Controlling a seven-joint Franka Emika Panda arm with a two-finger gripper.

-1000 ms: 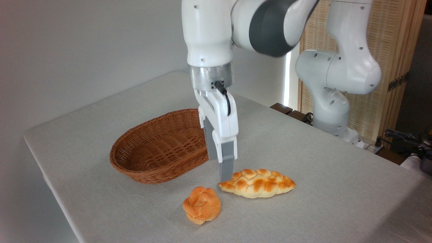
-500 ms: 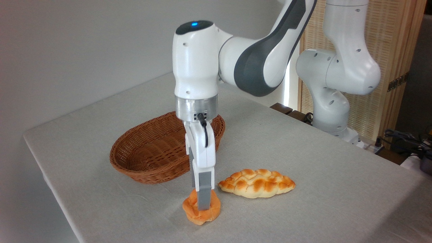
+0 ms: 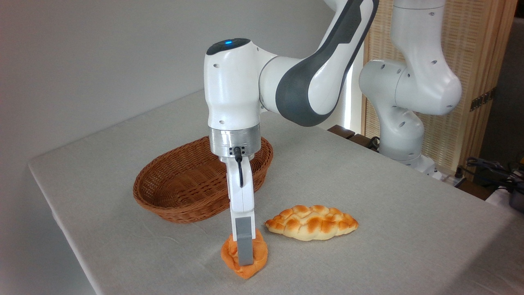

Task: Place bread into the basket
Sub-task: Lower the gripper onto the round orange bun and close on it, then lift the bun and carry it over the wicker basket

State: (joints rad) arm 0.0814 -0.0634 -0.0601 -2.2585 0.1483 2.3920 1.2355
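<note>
Orange-golden round knotted bun (image 3: 230, 255) sits on the grey bench (image 3: 401, 229), the white gripper (image 3: 245, 257) just starting to close on it. Brown oval wicker basket (image 3: 172, 196), at ten o'clock, holds nothing; gripping, lifting and placing remain.

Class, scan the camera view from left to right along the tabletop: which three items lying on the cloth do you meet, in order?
Wicker basket → small round bun, with the jaws just starting to close on it → braided loaf.

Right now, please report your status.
Hand down, just starting to close on the bun. Bun not lifted yet. Basket empty. Braided loaf beside, not blocking.
</note>
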